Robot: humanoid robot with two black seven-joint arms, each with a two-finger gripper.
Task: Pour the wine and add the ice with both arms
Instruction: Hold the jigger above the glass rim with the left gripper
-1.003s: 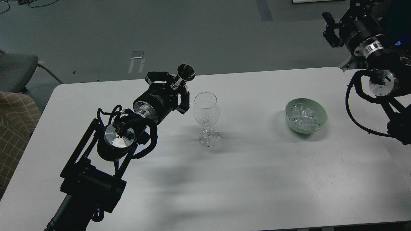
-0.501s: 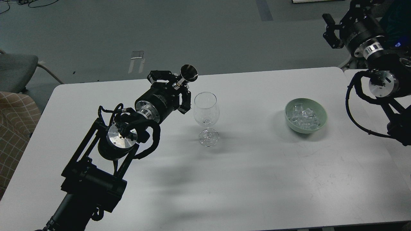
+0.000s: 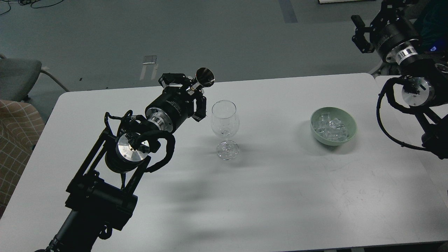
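Head view. Left end effector [image 3: 190, 91] grips a small metal jigger [image 3: 204, 77], mouth tilted toward the wine glass [image 3: 225, 128], just left of its rim. Against the frame half a second back, the jigger sits slightly higher and the wrist has drawn back a little; judged: pour finishing or re-aiming. Wine not discernible in the glass. Ice [image 3: 331, 127] heaped in the green bowl [image 3: 352, 127], well right of the glass on the surface [image 3: 280, 196]. Right end effector [image 3: 359, 33] raised beyond the far edge, unchanged; open or closed — cannot tell.
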